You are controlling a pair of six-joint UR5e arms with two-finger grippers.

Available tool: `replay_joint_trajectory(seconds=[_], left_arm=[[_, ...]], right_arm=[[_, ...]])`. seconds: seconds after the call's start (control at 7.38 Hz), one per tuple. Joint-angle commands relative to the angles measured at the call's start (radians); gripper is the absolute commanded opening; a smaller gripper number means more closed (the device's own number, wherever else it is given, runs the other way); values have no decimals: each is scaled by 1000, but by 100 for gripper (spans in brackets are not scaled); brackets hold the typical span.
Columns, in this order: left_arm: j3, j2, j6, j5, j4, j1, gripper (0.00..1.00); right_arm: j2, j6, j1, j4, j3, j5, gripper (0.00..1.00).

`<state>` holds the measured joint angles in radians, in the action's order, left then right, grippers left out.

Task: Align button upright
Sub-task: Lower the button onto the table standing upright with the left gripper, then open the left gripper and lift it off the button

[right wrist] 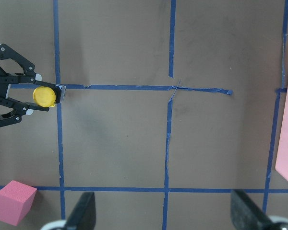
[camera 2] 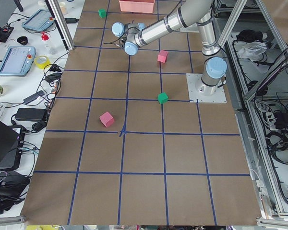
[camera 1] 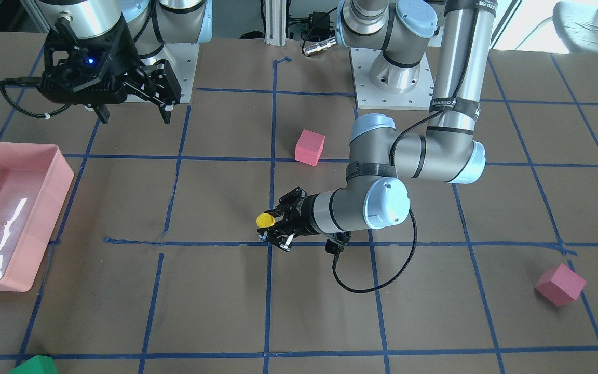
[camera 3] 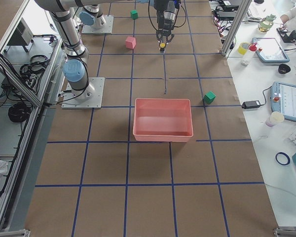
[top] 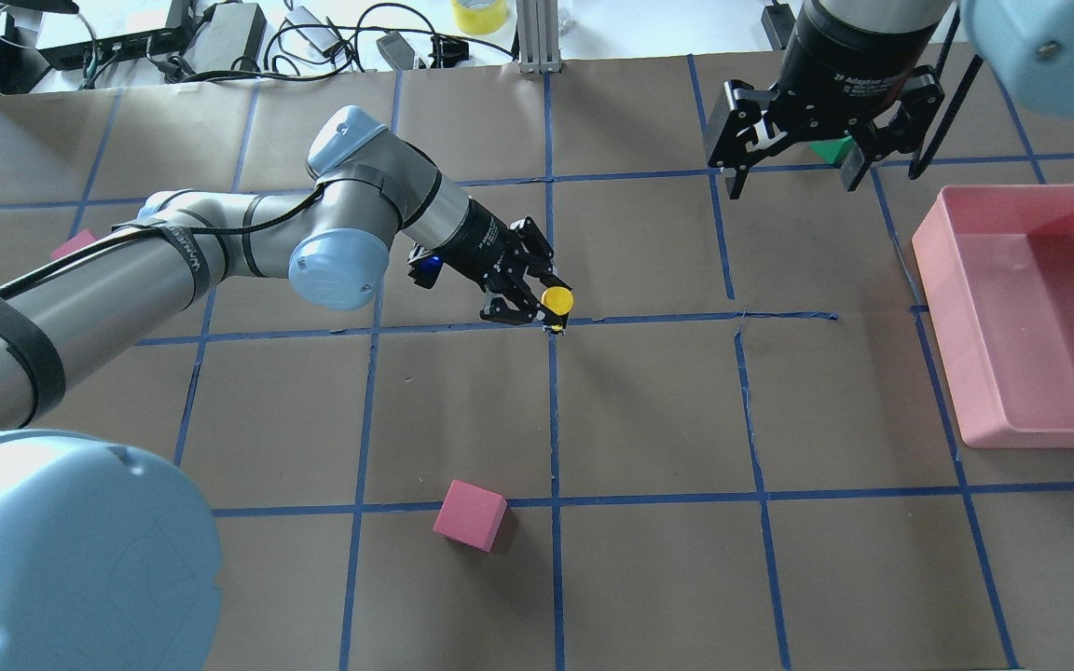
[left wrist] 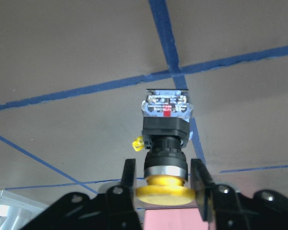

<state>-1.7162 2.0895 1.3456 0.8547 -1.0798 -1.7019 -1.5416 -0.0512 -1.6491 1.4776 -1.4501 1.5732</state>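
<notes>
The button [left wrist: 164, 143] has its yellow cap [top: 557, 299] up and its grey base block down, at a crossing of blue tape lines near the table's middle. I cannot tell whether the base touches the table. My left gripper [top: 551, 303] reaches in low and is shut on the button just under the cap, one finger on each side, as the left wrist view [left wrist: 162, 179] shows. The cap also shows in the front view [camera 1: 264, 219]. My right gripper [top: 791, 184] hangs open and empty well above the table, far from the button.
A pink tray [top: 1040, 317] stands on the robot's right. One pink cube [top: 470, 514] lies near the robot, another [camera 1: 560, 284] far on its left. A green cube [top: 831, 149] is partly hidden behind the right gripper.
</notes>
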Motion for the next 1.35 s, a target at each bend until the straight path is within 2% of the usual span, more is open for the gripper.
replay_joint_trajectory(seconds=[0.0,0.14,0.27,0.41,0.81,1.22], left_arm=[[0,9,-8,3,4,1,4],[-2,15,-5,7,18,1,8],[-2,15,0,24,18,1,50],[3,17,10,68,18,1,97],[23,-15,37,76,27,5,100],[46,-130,21,138,66,27,100]], right_arm=[[0,1,-1,1,-1,-4,100],[0,1,-2,1,-3,-2,100],[2,1,-2,1,-3,-2,100],[2,1,-2,1,-3,-4,100],[2,1,-2,1,-3,-4,100],[3,7,-2,0,-3,-7,100]])
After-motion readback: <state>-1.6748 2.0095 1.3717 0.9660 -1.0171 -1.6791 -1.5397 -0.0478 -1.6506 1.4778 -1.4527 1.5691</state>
